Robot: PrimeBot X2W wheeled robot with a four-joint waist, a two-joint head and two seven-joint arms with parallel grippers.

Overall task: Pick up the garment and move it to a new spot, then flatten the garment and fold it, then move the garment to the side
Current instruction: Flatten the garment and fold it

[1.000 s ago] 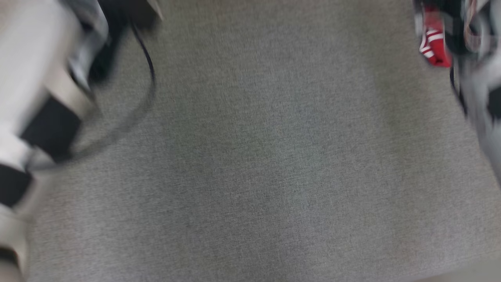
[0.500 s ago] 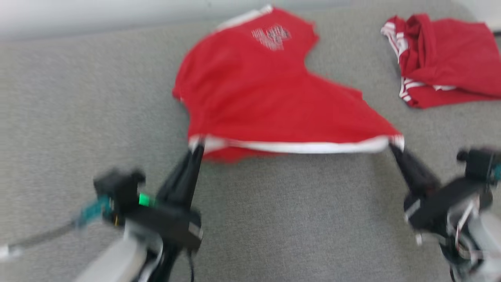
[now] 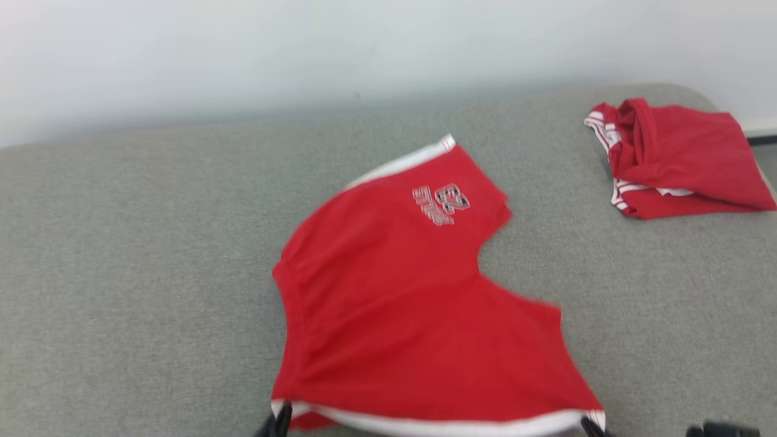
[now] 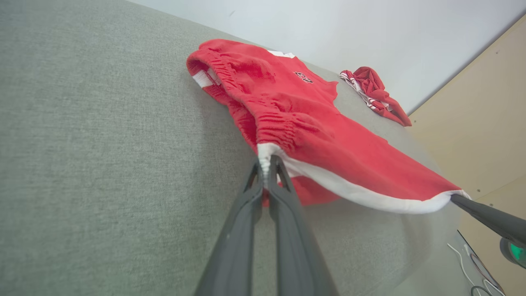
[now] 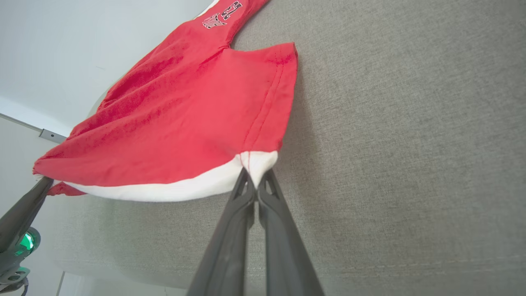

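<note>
Red white-hemmed cloth shorts (image 3: 413,303), held over grey upholstered surface (image 3: 133,273) a second ago, now drape mid-surface. Left gripper (image 4: 267,162), right gripper (image 5: 255,174) each clenched on a hem corner. Relocation nearly done; flattening next.

A bare test room, it seems: grey fabric-covered table (image 3: 121,273), plain white wall (image 3: 243,54), beige board panel (image 4: 485,123) alongside.

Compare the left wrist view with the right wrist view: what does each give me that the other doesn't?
Left wrist view: the gathered waistband, a second red garment behind, a beige panel. Right wrist view: the stitched hem edge. Both: the red garment stretched over the grey surface between left gripper and right gripper, each shut on a white-band corner, plus the number print.
</note>
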